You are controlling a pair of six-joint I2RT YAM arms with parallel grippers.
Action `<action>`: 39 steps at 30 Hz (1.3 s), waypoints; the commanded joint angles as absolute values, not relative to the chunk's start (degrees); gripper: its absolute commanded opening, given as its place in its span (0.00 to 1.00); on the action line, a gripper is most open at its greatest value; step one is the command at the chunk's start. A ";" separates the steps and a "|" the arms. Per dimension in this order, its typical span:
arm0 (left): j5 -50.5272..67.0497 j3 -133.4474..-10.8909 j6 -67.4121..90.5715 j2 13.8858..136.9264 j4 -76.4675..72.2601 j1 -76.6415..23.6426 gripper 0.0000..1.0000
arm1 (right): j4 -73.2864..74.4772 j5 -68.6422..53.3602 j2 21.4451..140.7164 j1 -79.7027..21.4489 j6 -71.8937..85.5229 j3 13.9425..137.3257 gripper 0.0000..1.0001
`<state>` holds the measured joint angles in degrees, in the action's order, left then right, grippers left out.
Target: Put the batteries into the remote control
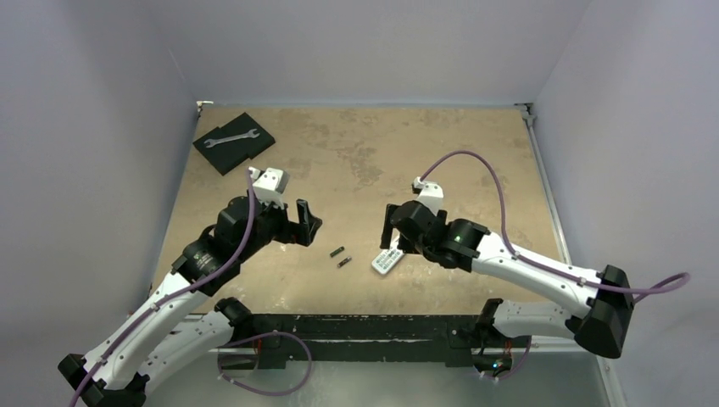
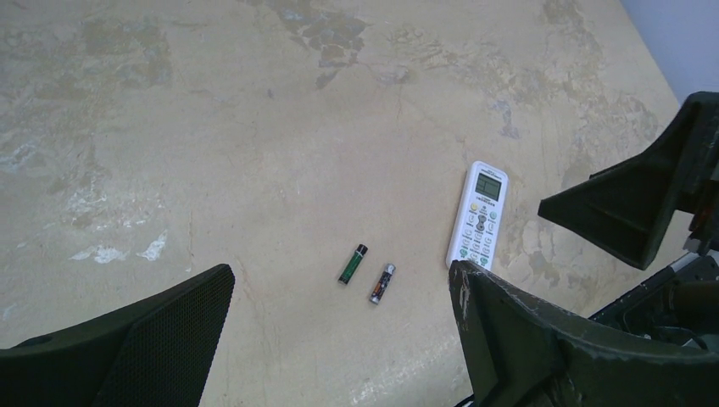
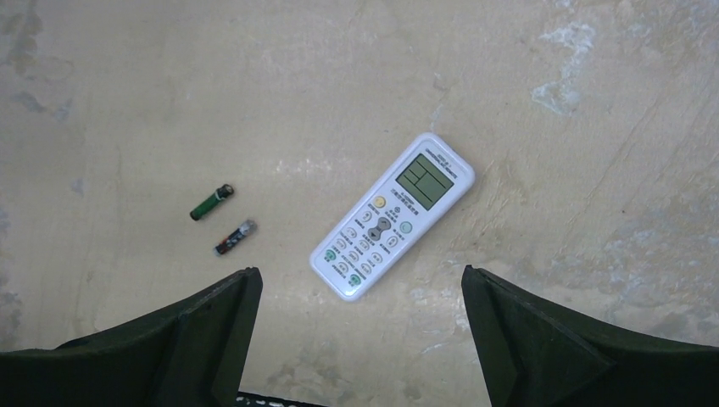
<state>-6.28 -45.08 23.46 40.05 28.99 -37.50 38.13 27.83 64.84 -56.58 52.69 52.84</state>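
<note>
The white remote control [image 1: 387,261] lies face up on the table, screen and buttons showing, its back hidden. It also shows in the left wrist view [image 2: 477,214] and the right wrist view [image 3: 392,217]. Two batteries lie side by side just left of it: a green one [image 1: 337,252] [image 2: 353,264] [image 3: 211,203] and a black-orange one [image 1: 343,263] [image 2: 382,283] [image 3: 235,237]. My left gripper [image 1: 309,222] [image 2: 342,273] is open and empty, above the table left of the batteries. My right gripper [image 1: 390,233] [image 3: 359,274] is open and empty, above the remote's far end.
A black pad [image 1: 246,148] with a silver wrench [image 1: 231,137] lies at the far left corner. Grey walls close the table on the left, back and right. A black rail [image 1: 356,326] runs along the near edge by the arm bases.
</note>
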 commanded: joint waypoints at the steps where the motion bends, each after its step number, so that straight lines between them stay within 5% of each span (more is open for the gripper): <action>1: -7.05 -44.87 24.26 39.55 29.00 -37.19 0.99 | 40.96 29.51 67.95 -56.60 58.25 55.36 0.99; 39: -7.38 -44.74 24.68 37.79 29.17 -37.24 0.99 | 40.95 24.90 85.50 -56.65 87.54 55.40 0.99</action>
<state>-6.74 -45.08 23.55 38.39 29.71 -37.50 40.27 24.40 84.71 -56.55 84.77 52.64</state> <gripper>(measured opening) 0.990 0.987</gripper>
